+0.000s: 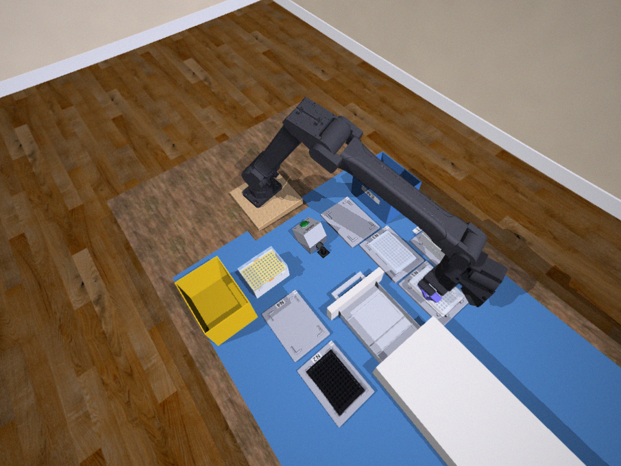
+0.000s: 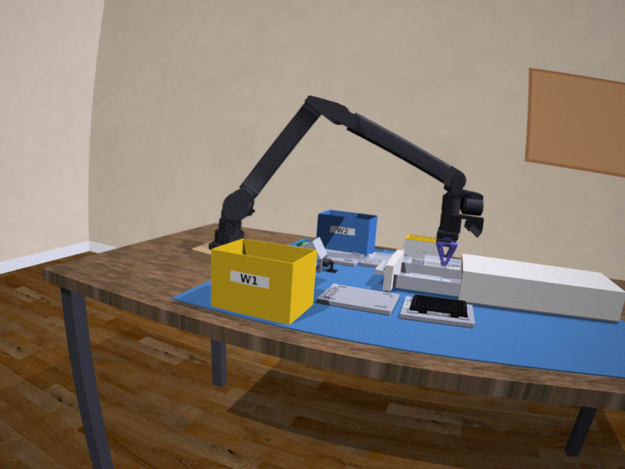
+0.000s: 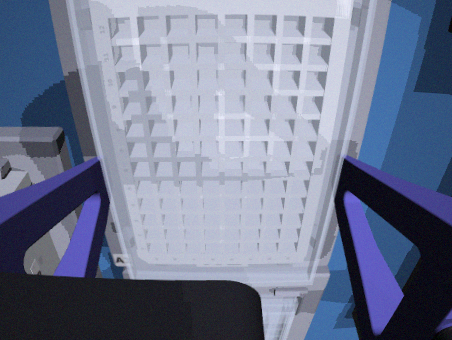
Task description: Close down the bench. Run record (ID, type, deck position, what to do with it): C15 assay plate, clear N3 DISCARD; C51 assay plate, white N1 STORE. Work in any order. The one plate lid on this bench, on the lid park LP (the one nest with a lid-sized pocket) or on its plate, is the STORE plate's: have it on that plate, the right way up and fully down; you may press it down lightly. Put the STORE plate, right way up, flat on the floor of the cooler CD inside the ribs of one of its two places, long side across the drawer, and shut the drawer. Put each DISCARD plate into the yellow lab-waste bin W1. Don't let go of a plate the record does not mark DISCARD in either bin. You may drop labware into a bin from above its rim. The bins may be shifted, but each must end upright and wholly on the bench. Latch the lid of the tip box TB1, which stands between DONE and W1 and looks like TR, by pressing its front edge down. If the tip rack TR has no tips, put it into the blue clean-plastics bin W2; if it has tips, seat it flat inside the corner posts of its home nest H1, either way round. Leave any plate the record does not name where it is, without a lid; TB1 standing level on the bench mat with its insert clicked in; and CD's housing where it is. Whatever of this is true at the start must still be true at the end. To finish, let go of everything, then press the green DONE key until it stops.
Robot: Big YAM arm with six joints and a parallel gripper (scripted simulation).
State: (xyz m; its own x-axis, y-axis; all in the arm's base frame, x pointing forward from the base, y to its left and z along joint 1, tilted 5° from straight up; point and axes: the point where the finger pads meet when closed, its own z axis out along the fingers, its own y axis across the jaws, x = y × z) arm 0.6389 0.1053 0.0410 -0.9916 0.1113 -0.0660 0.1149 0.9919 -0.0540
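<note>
Right now the pincer [image 3: 226,210] is closed across the short width of a clear lid over a plate [image 3: 222,124], one purple finger [image 3: 73,223] on each long side, so it stands wide only because the lid fills it. The transparent lid appears to lie over the plate's well grid. In the top view this plate sits at the far right nest [image 1: 419,295], beside the open cooler drawer [image 1: 373,321] and well apart from the yellow bin W1 [image 1: 198,305]. It has not left its nest yet.

My reading is that this is the STORE plate, still in its nest, and the step in hand is fitting the lid onto it. The next move calls for seating the lid fully down on the plate; later come a level lift above the nest's corner posts, a short traverse over the drawer, and a flat descent between the ribs of one place, long side across the drawer. Tilting would risk shifting the lid.
</note>
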